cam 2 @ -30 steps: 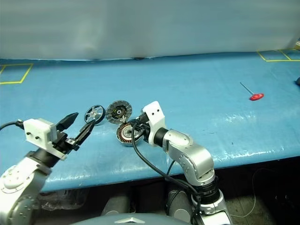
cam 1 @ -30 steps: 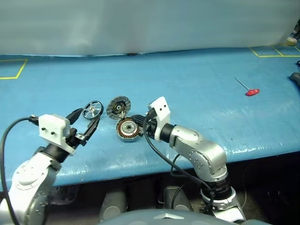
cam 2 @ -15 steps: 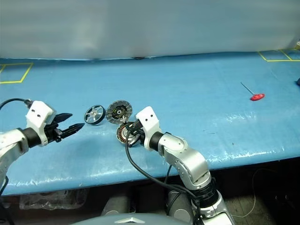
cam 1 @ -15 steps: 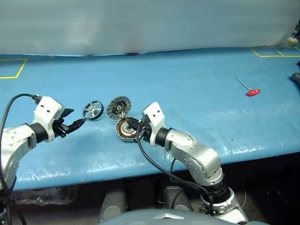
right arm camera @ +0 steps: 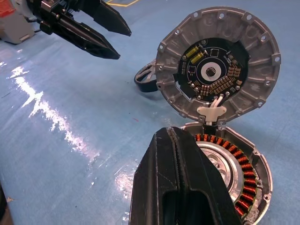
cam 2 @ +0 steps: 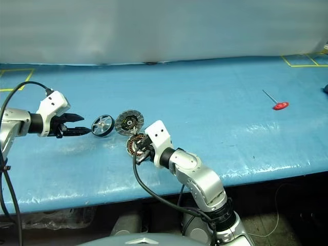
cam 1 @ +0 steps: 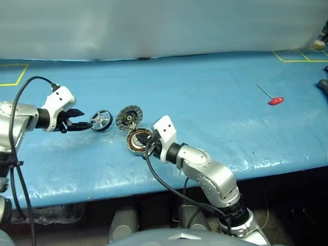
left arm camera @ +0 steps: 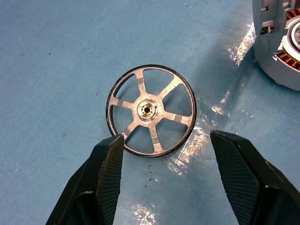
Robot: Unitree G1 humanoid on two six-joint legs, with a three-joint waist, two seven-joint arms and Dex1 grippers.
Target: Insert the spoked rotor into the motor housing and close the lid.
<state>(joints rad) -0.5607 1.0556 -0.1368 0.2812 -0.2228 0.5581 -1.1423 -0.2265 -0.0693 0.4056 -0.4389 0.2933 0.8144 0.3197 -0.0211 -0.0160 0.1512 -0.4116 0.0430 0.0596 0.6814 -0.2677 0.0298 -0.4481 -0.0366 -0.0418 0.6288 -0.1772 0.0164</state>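
Two arms reach over the blue tabletop [cam 1: 215, 102]. The left gripper [cam 1: 84, 125] points rightward at the spoked rotor [cam 1: 101, 120], its jaws spread wide with nothing between them; in the left wrist view the two black fingers [left arm camera: 108, 176] stand either side of the rotor's near edge, one tip just beside the dark rim, though I cannot tell whether it touches. The spoked rotor lies flat on the tabletop, left of the lid [cam 1: 129, 117] and apart from it. The lid stands tilted up and open at the far edge of the motor housing [cam 1: 137, 140], its inner face with grey radial segments and a dark centre turned toward the near side. The motor housing sits just near of the lid, its copper windings showing. The right gripper [right arm camera: 187, 187] has its jaws pressed together on nothing, the tips over the middle of the motor housing. Far off to the right lies a red-handled tool [cam 1: 271, 97].
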